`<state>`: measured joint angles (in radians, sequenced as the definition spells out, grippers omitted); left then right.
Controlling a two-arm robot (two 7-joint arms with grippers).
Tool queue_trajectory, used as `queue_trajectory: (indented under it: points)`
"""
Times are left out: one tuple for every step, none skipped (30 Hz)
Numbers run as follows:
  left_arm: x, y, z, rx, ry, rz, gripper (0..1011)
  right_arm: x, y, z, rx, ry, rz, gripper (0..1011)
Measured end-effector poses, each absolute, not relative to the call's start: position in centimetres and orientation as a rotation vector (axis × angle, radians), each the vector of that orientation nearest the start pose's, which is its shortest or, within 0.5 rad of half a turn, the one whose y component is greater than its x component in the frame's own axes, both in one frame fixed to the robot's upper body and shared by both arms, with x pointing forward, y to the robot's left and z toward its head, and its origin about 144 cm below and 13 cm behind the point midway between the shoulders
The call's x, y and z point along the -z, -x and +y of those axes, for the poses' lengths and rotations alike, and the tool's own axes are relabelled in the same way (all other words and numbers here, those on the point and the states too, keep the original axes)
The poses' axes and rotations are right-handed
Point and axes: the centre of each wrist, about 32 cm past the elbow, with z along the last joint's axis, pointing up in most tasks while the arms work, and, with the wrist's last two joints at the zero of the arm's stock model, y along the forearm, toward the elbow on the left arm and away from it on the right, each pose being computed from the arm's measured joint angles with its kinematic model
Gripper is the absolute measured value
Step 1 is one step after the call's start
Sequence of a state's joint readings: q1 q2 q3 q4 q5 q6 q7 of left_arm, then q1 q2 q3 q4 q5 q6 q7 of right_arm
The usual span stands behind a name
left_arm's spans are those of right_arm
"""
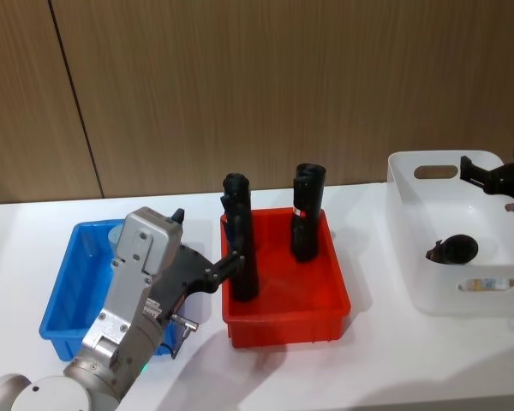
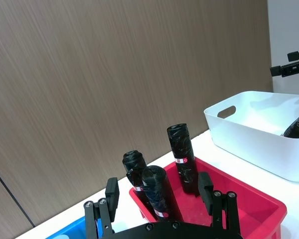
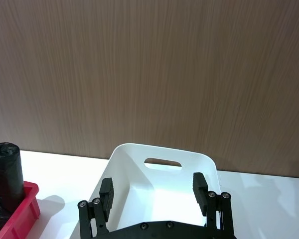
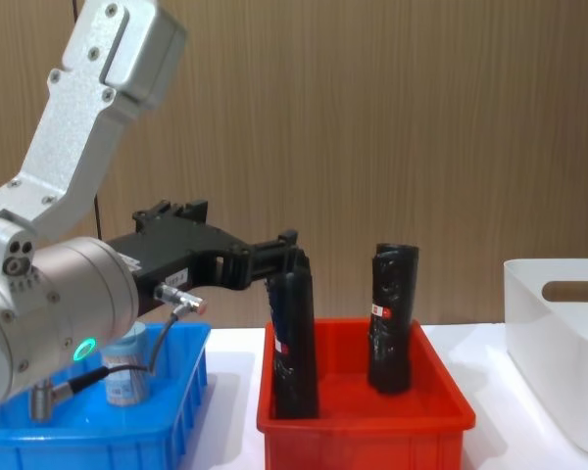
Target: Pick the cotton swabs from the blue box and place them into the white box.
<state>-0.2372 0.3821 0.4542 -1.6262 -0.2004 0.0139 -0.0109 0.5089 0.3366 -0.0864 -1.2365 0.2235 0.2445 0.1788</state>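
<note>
Two hands are in play, and I read both as spread with nothing between the fingers. My left hand (image 1: 227, 264) sits at centre-left of the head view, above the gap between the blue box (image 1: 62, 317) and the red bin (image 1: 287, 318), its fingertips close to the nearer of the black tubes (image 1: 240, 244). My right hand (image 1: 488, 178) hovers at the upper right edge, over the far rim of the white box (image 1: 411, 257).

In the chest view, lower left, one jar of cotton swabs (image 4: 125, 370) stands upright in the blue box, below and behind my left arm, untouched. The white box holds a dark object (image 1: 452, 249) and something pale with a label at its near wall, which I cannot identify.

I judge the jar light and rigid, its clear plastic wall smooth and likely slippery. I would close across the body just under the lid, where the lid's lip can stop it sliding. The desk (image 1: 385, 368) is white.
</note>
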Motion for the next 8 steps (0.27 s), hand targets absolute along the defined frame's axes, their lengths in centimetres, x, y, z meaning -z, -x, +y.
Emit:
queue_trajectory:
  points:
    - [-120.44,-49.2,19.84,-1.124,-0.061,-0.268,1004,-124.83,-58.86,-33.57,1.445,0.152,-0.012,1002]
    - [-120.44,-49.2,19.84,-1.124,-0.061,-0.268,1004,-124.83,-58.85,-33.57,1.445,0.152,-0.012,1002]
    - [-120.44,-49.2,19.84,-1.124,-0.061,-0.268,1004,-124.83,-58.85,-33.58,1.446,0.152,-0.012,1002]
    - [-120.44,-49.2,19.84,-1.124,-0.061,-0.268,1004,-124.83,-58.85,-33.59,1.446,0.152,-0.012,1002]
    - [-120.44,-49.2,19.84,-1.124,-0.061,-0.268,1004,-124.82,-58.85,-33.59,1.446,0.152,-0.012,1002]
    - [-120.44,-49.2,19.84,-1.124,-0.061,-0.268,1004,-124.82,-58.85,-33.6,1.446,0.152,-0.012,1002]
    - [-120.44,-49.2,19.84,-1.124,-0.061,-0.268,1004,-124.82,-58.84,-33.6,1.446,0.152,-0.012,1002]
    - [-120.44,-49.2,19.84,-1.124,-0.061,-0.268,1004,-124.82,-58.84,-33.61,1.446,0.151,-0.012,1002]
